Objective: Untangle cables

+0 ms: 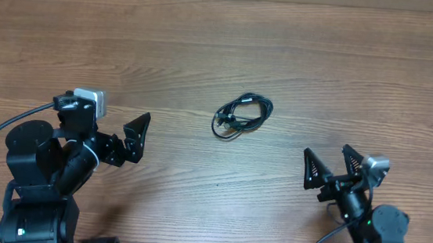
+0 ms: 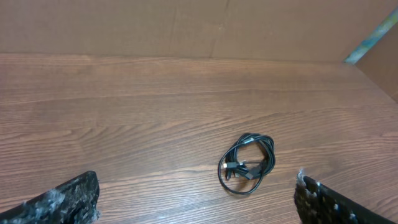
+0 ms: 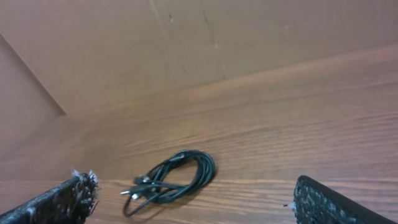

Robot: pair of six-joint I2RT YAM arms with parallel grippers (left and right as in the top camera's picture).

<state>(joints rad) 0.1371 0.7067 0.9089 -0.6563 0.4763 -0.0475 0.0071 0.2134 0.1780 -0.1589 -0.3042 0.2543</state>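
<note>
Black cables (image 1: pixel 236 119), brown table (image 1: pixel 208 42) (streaked wood grain), plain tan wall (image 2: pixel 124 25)

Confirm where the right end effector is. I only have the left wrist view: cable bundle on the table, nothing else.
Observer: Overhead puts the right end effector at the near right of the table, apart from the cables.
Operator: Holding anything?
Observer: No. The right wrist view shows its fingers spread wide with nothing between them.
Operator: Which arm is nearer the bundle?
Observer: Neither clearly. Overhead, the bundle lies roughly midway between the left end effector and the right one, both open.
</note>
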